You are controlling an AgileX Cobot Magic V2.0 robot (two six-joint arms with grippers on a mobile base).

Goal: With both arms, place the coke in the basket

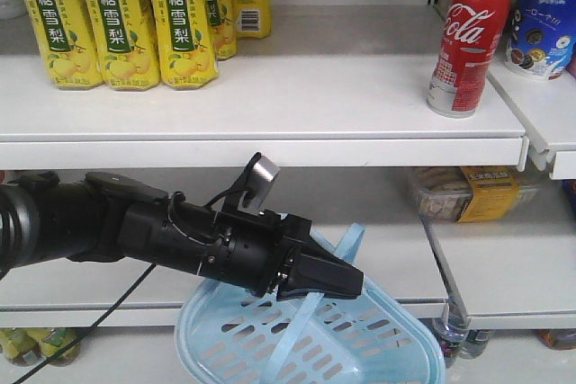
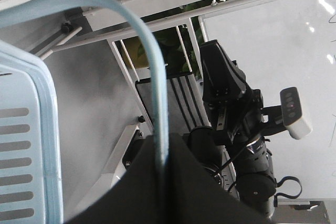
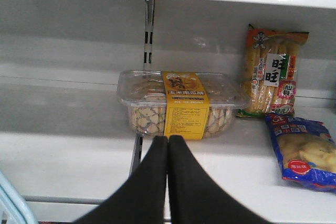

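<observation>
The coke (image 1: pixel 468 38), a tall red Coca-Cola can with a silver rim, stands upright at the right end of the upper shelf. The light blue basket (image 1: pixel 360 348) hangs low in front of the shelves. My left gripper (image 1: pixel 333 281) is shut on its thin handle (image 1: pixel 346 245). The left wrist view shows the handle (image 2: pixel 142 35) running down between the closed left gripper (image 2: pixel 164 150), with the basket wall (image 2: pixel 23 145) at the left. My right gripper (image 3: pixel 168 139) is shut and empty, facing the lower shelf. It is out of the front view.
Yellow drink bottles (image 1: pixel 117 20) stand on the upper shelf at the left. A clear biscuit box (image 3: pixel 178 103) and snack packs (image 3: pixel 270 74) lie on the lower shelf. Blue cups (image 1: pixel 544 20) stand right of the coke. The other black arm (image 2: pixel 236 124) shows behind the basket handle.
</observation>
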